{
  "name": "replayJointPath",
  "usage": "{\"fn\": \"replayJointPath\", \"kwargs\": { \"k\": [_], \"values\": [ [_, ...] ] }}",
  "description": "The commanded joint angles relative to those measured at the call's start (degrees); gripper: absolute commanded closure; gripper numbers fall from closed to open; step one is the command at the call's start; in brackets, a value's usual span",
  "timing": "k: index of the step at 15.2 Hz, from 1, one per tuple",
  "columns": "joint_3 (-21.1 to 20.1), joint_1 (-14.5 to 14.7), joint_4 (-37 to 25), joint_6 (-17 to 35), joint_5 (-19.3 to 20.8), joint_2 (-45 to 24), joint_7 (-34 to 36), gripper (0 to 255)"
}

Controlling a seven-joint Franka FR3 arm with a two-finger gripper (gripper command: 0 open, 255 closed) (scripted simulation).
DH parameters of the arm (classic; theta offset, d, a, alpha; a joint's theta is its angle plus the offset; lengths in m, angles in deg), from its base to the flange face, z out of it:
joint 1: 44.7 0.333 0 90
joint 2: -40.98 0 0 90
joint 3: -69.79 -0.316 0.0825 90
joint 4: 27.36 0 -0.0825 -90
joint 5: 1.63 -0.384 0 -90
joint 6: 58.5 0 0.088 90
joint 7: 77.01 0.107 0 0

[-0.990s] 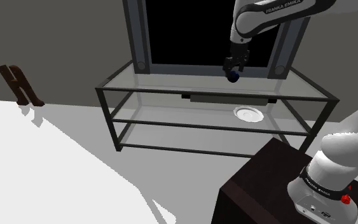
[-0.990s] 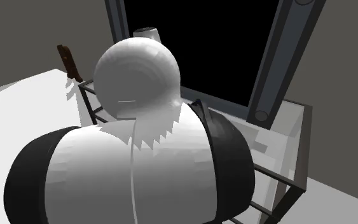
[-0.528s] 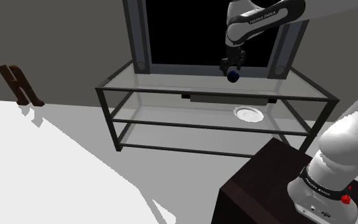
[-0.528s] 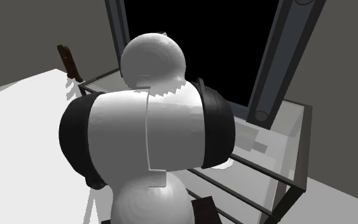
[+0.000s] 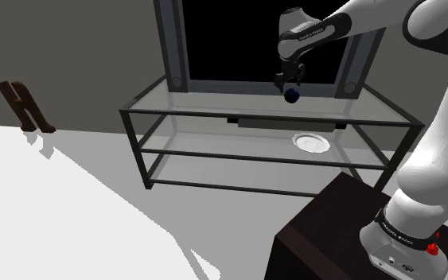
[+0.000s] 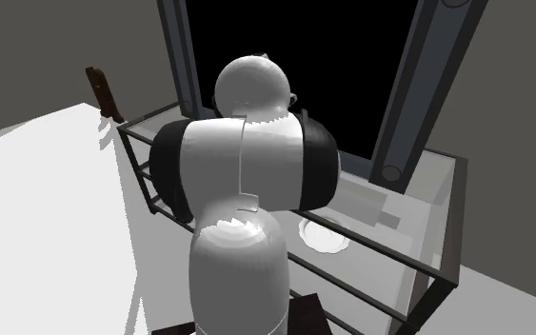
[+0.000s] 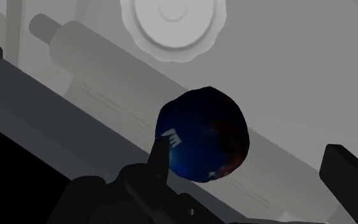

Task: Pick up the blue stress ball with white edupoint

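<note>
The dark blue stress ball (image 5: 292,96) with small white marks lies at the back of the glass top of the table (image 5: 214,103). My gripper (image 5: 290,86) hangs straight down right over it. In the wrist view the ball (image 7: 201,133) sits between the fingers of my gripper (image 7: 247,151). The left finger (image 7: 159,158) touches the ball's side, while the right finger (image 7: 348,181) stands well apart from it. The gripper is open and does not clasp the ball.
A white scalloped plate (image 5: 310,141) lies on the table's middle shelf, seen through the glass as plate (image 7: 173,25) and plate (image 6: 325,236). A dark frame (image 5: 170,48) around a black area rises behind the table. My stand (image 5: 317,239) is at the lower right. A brown object (image 5: 23,107) stands far left.
The arm's upper links have swung toward the shoulder view's right and the hand has shifted slightly left. The ball has stayed in the same spot.
</note>
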Motion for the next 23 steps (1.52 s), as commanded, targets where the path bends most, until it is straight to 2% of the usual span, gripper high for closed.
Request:
{"fn": "replayJointPath", "kwargs": {
  "k": [1,4,13,14,23],
  "values": [
    [0.81,-0.40,-4.35,-0.43,1.22,-3.76,1.21,0],
    [2.04,-0.98,-9.92,-1.07,2.42,-8.43,2.35,0],
    [2.28,-1.04,-6.29,3.78,3.31,-9.91,4.22,0],
    [2.29,-1.05,-6.01,3.86,3.33,-9.71,4.23,255],
    [2.28,-1.04,-6.30,3.78,3.31,-9.91,4.22,255]
  ]
}}
